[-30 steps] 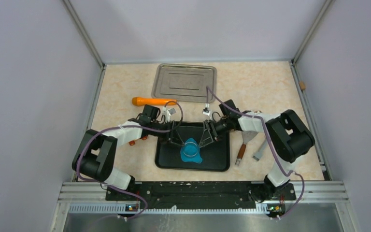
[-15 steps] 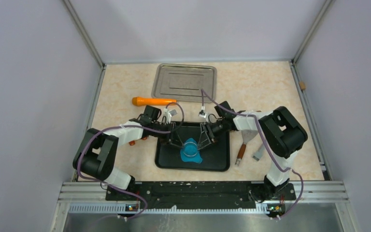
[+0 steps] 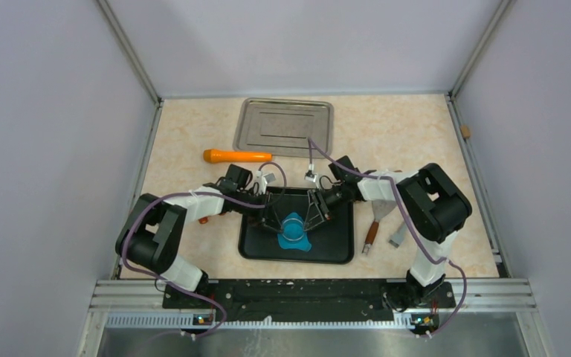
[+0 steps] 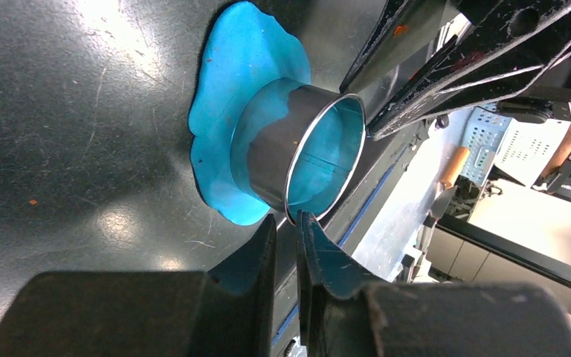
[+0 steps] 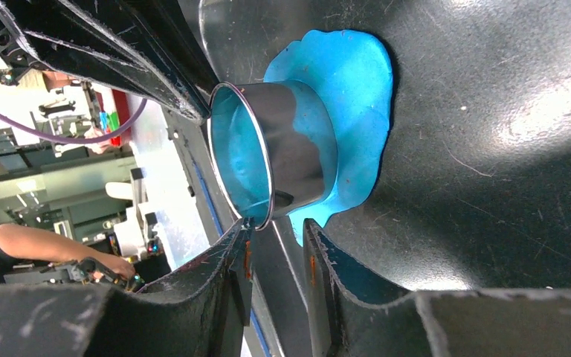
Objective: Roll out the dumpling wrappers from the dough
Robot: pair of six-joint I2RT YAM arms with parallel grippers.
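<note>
black tray [image 3: 259, 242]: blue dough [image 3: 298, 244] under steel ring [image 3: 293, 222]

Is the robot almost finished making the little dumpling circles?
Not yet. Done: the blue clay-like dough is flattened into a sheet on the black tray. In hand: a shiny metal ring cutter stands on it, with the left hand and right hand at its rim. Left: no cut round wrappers show yet.

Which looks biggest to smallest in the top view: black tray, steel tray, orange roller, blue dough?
1. black tray
2. steel tray, a bit smaller, but it lies farther from the camera, so this is unsure
3. orange roller and blue dough: not ranked, since the roller is longer and the dough wider
</note>
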